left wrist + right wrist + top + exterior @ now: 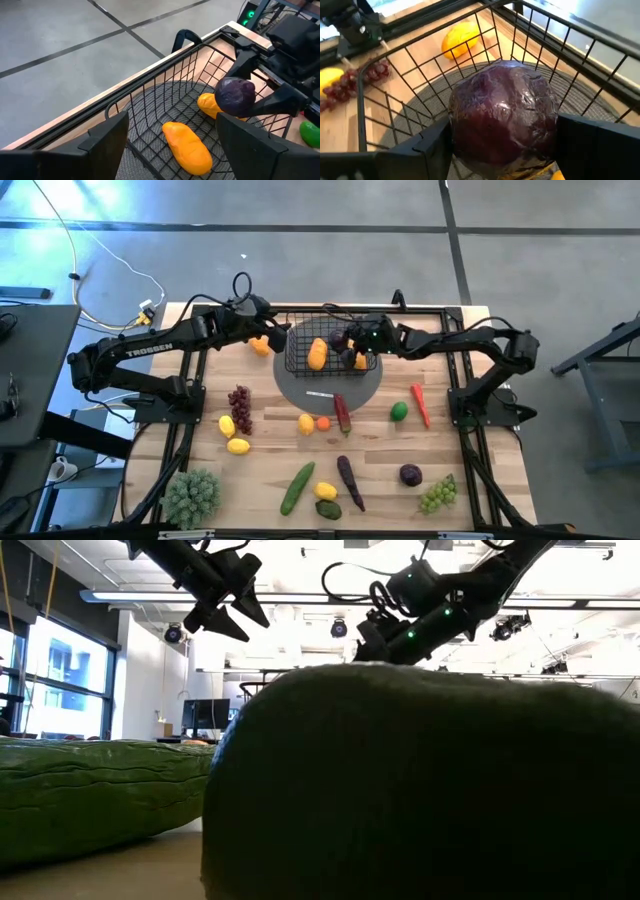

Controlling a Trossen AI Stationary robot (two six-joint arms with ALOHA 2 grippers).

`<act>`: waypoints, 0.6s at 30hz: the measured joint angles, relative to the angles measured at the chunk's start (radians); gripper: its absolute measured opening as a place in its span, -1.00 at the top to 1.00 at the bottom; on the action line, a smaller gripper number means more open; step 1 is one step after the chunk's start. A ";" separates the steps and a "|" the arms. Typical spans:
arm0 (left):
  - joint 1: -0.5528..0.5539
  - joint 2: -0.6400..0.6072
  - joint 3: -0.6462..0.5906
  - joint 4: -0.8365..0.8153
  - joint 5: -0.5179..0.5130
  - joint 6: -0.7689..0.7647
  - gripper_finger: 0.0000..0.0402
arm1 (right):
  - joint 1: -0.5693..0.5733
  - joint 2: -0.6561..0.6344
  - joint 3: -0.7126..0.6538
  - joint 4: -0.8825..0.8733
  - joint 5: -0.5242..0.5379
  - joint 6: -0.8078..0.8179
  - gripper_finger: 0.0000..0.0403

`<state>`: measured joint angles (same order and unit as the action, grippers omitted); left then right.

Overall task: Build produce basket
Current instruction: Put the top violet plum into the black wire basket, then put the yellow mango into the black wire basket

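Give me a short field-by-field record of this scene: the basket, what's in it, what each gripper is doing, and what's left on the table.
basket: black wire-mesh basket on a flat grey round disc
in basket: elongated orange-yellow fruit, plus another orange piece
right gripper: right gripper over the basket, shut on a dark purple round plum
left gripper: left gripper open, empty, at the basket's left rim
on table: purple grape bunch, long green cucumber, red chili

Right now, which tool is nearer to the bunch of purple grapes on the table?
Left. The left tool hangs open at the basket's left edge, up-table from the purple grapes; the right tool, holding a plum, is over the basket, farther off.
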<state>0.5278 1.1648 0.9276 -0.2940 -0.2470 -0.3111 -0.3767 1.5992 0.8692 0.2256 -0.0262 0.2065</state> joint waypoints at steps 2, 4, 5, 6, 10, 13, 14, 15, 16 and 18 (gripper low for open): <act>0.000 0.000 0.000 0.000 0.000 0.000 -0.44 | 0.000 0.005 0.000 0.002 -0.006 0.025 -0.26; 0.000 0.000 0.000 -0.001 0.000 -0.001 -0.44 | 0.000 0.005 0.000 0.006 -0.010 0.040 -0.31; 0.000 0.000 0.000 -0.001 0.000 -0.002 -0.44 | 0.000 0.005 0.000 0.007 -0.010 0.040 -0.35; 0.000 0.000 0.000 -0.001 0.000 -0.002 -0.44 | 0.000 0.005 0.000 0.005 -0.011 0.040 -0.39; 0.000 0.000 0.000 -0.001 0.000 -0.010 -0.44 | 0.000 0.005 0.000 0.004 -0.034 0.047 -0.52; 0.000 0.000 0.000 -0.001 0.001 -0.038 -0.44 | 0.000 0.006 0.000 0.003 -0.036 0.038 -0.56; 0.000 0.000 0.000 -0.001 0.004 -0.047 -0.44 | -0.002 0.006 0.000 0.003 -0.036 0.038 -0.57; 0.000 0.000 0.000 -0.001 0.011 -0.054 -0.44 | -0.003 0.005 0.000 0.003 -0.037 0.039 -0.57; 0.000 0.000 0.000 -0.001 0.017 -0.054 -0.44 | -0.003 0.006 0.000 0.002 -0.037 0.039 -0.57; 0.000 0.000 0.000 -0.002 0.031 -0.054 -0.44 | -0.004 0.005 0.000 0.002 -0.037 0.035 -0.57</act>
<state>0.5278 1.1648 0.9276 -0.2958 -0.2162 -0.3649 -0.3805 1.6047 0.8692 0.2272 -0.0628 0.2414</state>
